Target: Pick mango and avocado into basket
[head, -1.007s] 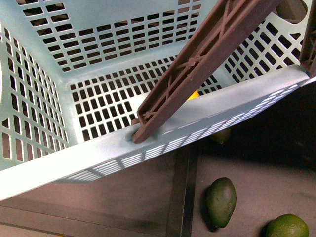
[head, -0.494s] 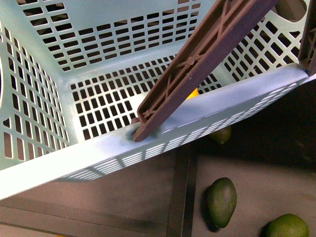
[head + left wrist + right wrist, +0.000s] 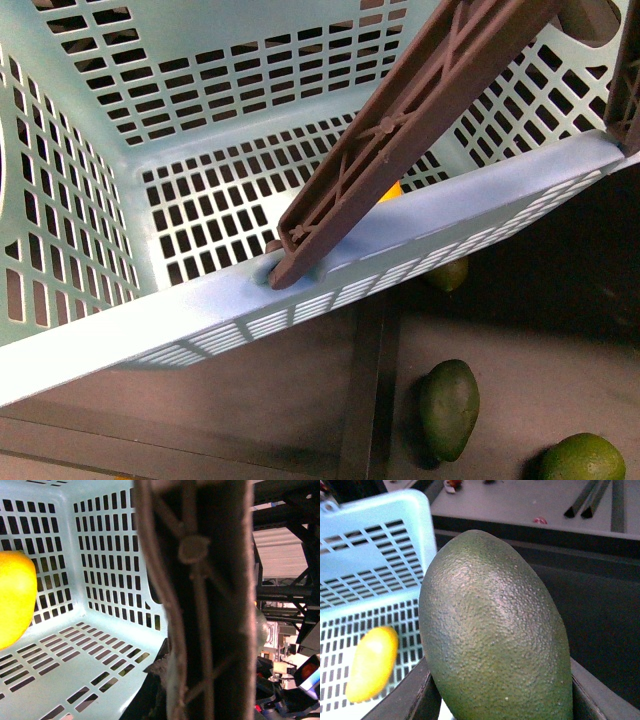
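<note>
Mango (image 3: 372, 662) sits in the basket (image 3: 370, 555); my right jaws grip the avocado (image 3: 495, 630). Next, over the rim and release. Left jaws: can't tell.

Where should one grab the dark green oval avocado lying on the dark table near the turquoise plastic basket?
Probably across its middle, from straight above. The dark green oval avocado lies flat on the dark table, long axis pointing roughly away from the robot, so jaws closing on its left and right flanks span the narrow width. The round green fruit sits clear of it.
</note>
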Motion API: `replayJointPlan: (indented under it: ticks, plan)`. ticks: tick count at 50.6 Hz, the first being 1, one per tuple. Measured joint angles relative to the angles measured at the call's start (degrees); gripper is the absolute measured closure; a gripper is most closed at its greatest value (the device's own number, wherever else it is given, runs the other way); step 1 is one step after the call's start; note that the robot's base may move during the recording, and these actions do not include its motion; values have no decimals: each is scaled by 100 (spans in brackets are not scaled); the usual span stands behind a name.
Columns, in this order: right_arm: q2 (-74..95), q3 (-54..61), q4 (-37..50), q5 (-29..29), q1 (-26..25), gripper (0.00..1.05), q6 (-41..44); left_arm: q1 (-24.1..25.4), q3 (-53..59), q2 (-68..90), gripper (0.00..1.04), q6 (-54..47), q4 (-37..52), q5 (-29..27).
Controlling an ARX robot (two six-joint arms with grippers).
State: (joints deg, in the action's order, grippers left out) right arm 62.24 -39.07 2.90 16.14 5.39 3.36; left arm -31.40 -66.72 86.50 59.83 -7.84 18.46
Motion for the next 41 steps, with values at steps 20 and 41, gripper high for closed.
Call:
replayJointPlan:
  ticks: [20,41]
  plan:
    - [1226,-629,758,-1370,2081,45,-1143,0,0,0,100,0,0,0]
    - [1670,-780,962,-2472,2387,9,-1735,0,0,7,100,7,0,-4]
